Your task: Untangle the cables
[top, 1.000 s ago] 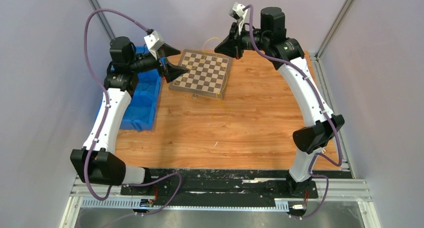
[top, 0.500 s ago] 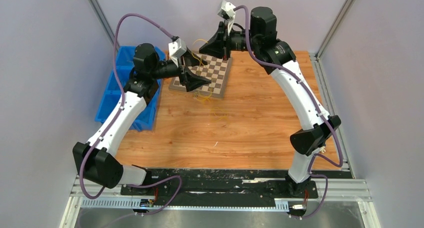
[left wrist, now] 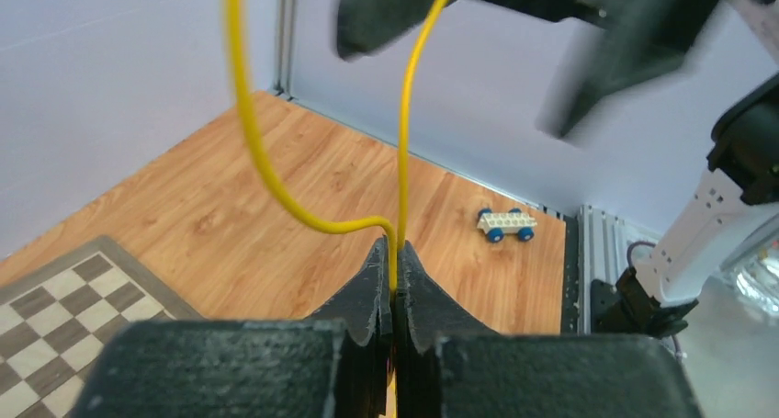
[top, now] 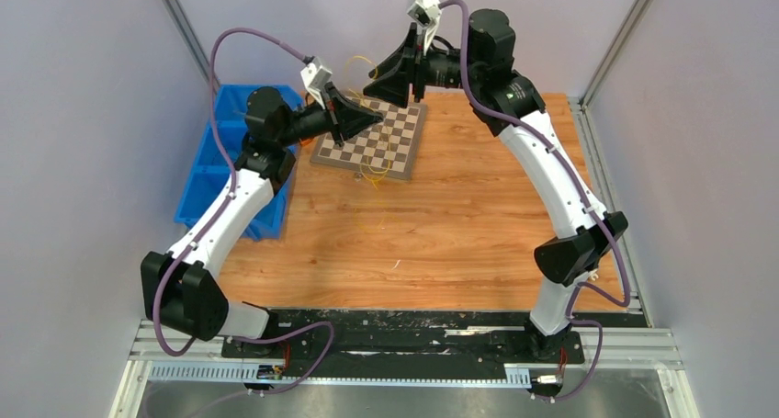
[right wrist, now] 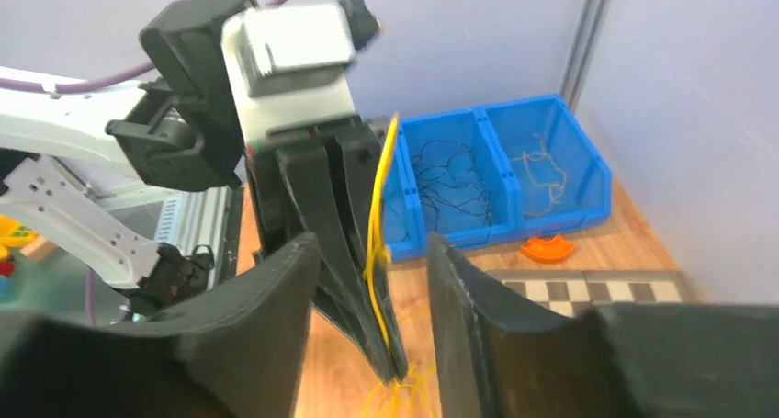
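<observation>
I see both arms reaching in over the far-left corner of the chessboard (top: 375, 142), and they crowd each other there. The left gripper (left wrist: 393, 276) is clamped shut on the yellow cables (left wrist: 401, 161). One strand rises straight out of the pinched tips and another curls away in a loop, both well above the chessboard. The right gripper (right wrist: 367, 331) hangs just above and beyond it, over the chessboard's far edge. Its jaws stand apart with a yellow strand running down between them, and I cannot see either finger touching it. More yellow loops dangle under the two grippers and trail down to the chessboard's near edge.

From the right wrist camera, the left gripper's black fingers and its white camera block fill the space directly ahead, blocking most of the view of the chessboard. Left of the chessboard sits a blue bin (right wrist: 560, 165); one compartment holds thin dark wires (right wrist: 441, 184) and the next holds a tan string (right wrist: 542, 175). A small orange piece (right wrist: 545, 248) lies between the bin and the chessboard. A white toy car (left wrist: 506, 223) with blue wheels stands on the wooden table (top: 441, 243), well apart from the chessboard, near the right arm's base.
</observation>
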{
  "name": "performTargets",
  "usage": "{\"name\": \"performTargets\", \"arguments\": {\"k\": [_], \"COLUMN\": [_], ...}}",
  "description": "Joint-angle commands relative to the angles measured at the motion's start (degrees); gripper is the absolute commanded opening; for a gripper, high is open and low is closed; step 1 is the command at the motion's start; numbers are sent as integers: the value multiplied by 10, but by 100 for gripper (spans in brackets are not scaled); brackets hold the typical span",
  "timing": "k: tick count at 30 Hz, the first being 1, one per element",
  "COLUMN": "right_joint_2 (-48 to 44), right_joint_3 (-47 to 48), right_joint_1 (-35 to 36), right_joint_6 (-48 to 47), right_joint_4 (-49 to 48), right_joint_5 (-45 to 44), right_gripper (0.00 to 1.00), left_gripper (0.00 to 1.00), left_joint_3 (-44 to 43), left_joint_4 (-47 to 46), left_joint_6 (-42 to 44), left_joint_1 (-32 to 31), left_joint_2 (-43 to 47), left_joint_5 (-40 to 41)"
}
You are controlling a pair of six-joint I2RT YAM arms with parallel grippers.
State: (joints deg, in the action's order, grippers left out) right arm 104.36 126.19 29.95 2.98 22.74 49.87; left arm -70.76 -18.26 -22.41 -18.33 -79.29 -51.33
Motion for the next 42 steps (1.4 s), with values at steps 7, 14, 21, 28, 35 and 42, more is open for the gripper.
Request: {"name": "performTargets", "arguments": {"k": [7, 14, 21, 28, 35, 42], "right_joint_2": [-55, -90, -67, -57, 7, -4], "right_joint_3": [-124, -284, -354, -426, -444, -502], "right_joint_1": [-79, -67, -10, 56, 85, 70], "right_joint_6": [32, 1, -39, -60, -53, -79], "right_joint_4": [-38, -105, -200, -320, -431, -382], "right_joint_5": [10, 13, -16, -27, -117, -124], "right_gripper": [97, 100, 100, 100, 78, 0], "left_gripper": [0, 0, 0, 0, 0, 0], "left_joint_3": [-145, -182, -193, -195, -210, -276], "left_joint_4": [-48, -51, -90, -85, -64, -2], "left_joint_6": [-159, -235, -321, -327, -319, -263], "left_joint_1": [53, 65, 67, 67, 71, 136], "left_joint_2": [3, -8, -16, -8, -2, -23], "left_joint_5": [59, 94, 98, 111, 117, 151]}}
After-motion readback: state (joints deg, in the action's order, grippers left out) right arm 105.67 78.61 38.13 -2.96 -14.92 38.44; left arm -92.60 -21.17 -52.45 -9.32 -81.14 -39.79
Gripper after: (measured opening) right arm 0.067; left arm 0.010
